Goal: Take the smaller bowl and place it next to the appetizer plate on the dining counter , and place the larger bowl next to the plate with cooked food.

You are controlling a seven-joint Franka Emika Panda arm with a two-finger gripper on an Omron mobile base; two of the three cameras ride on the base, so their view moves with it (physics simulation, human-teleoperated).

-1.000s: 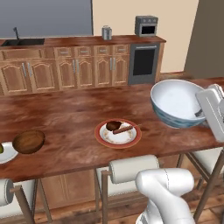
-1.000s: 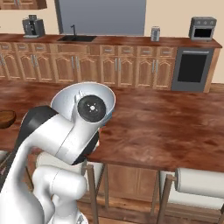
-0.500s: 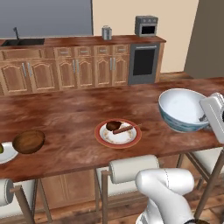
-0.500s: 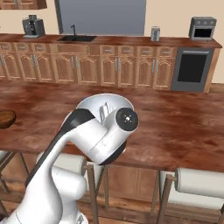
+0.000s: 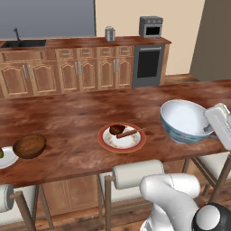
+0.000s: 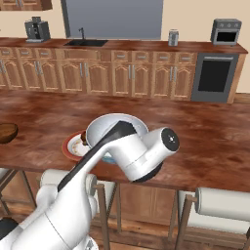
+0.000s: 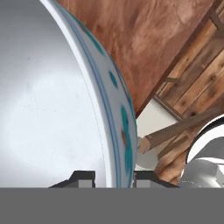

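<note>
Large bowl (image 5: 187,121) held by its rim between the closed jaws, low over the surface (image 5: 67,117), right of the red-rimmed plate (image 5: 122,137). To place well: lower level, settle beside the plate without touching it, then open. Brown bowl (image 5: 30,145) sits by the white plate (image 5: 5,157).
</note>
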